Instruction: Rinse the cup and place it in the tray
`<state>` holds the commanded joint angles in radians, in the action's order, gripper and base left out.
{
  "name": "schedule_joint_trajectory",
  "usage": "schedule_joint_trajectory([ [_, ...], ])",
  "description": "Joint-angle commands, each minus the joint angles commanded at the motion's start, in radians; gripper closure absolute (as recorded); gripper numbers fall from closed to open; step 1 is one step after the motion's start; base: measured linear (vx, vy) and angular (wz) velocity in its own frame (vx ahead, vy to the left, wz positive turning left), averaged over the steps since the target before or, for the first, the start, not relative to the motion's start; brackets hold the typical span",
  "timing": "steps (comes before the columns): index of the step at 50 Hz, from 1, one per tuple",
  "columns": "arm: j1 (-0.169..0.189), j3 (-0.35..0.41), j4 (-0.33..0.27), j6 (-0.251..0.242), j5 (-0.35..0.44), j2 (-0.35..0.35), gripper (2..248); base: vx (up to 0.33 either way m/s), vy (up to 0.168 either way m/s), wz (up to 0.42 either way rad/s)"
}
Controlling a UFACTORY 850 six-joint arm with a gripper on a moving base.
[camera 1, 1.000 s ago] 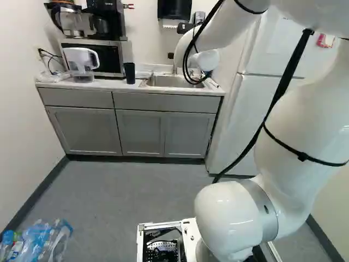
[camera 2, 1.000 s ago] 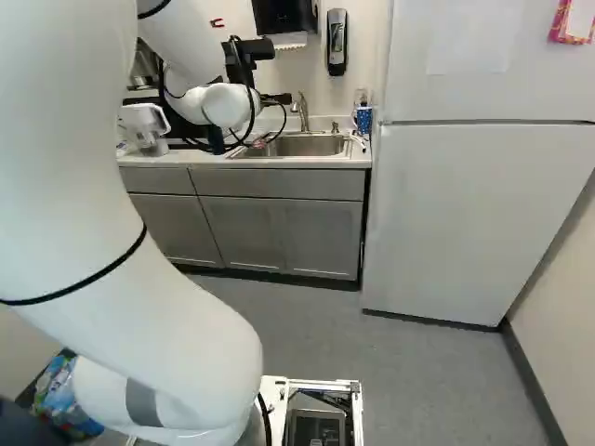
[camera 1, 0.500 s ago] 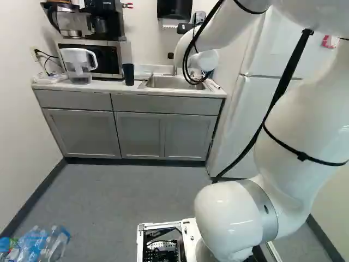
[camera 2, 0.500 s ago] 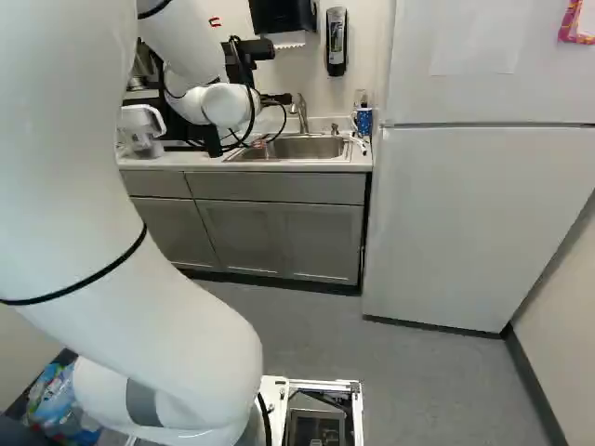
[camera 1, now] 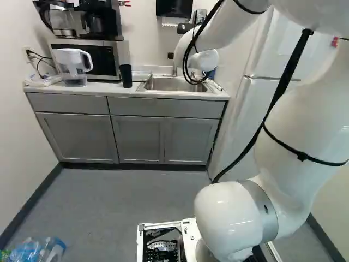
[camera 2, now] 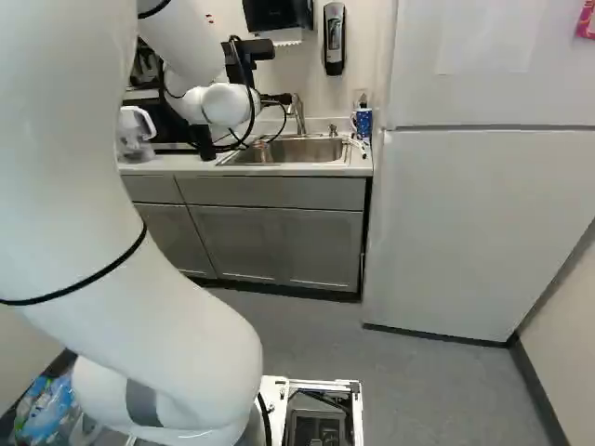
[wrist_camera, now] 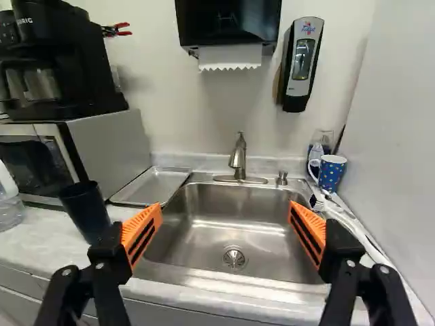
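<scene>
Cup [wrist_camera: 85, 210], dark, on the counter [wrist_camera: 41, 238] beside the tray [wrist_camera: 152, 186], the gripper [camera 2: 276, 98] empty and spread wide.

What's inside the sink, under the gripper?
In the sink, the drain shows in the floor, with nothing lying in the visible part. The open gripper covers parts of two sides, so I can't see there.

dark upright cup [wrist_camera: 85, 209], metal tray [wrist_camera: 153, 187] nearby
</scene>
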<state>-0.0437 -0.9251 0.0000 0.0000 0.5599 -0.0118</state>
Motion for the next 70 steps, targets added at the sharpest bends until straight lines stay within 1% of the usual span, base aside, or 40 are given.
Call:
schedule_joint_trajectory([
  [13,0.0,0.0,0.0,0.0,0.0,0.0,3,0.105,-0.03,-0.003],
  [29,0.0,0.0,0.0,0.0,0.0,0.0,3,0.082,0.004,0.105],
  [70,0.0,0.0,0.0,0.0,0.0,0.0,3,0.114,0.02,0.159],
])
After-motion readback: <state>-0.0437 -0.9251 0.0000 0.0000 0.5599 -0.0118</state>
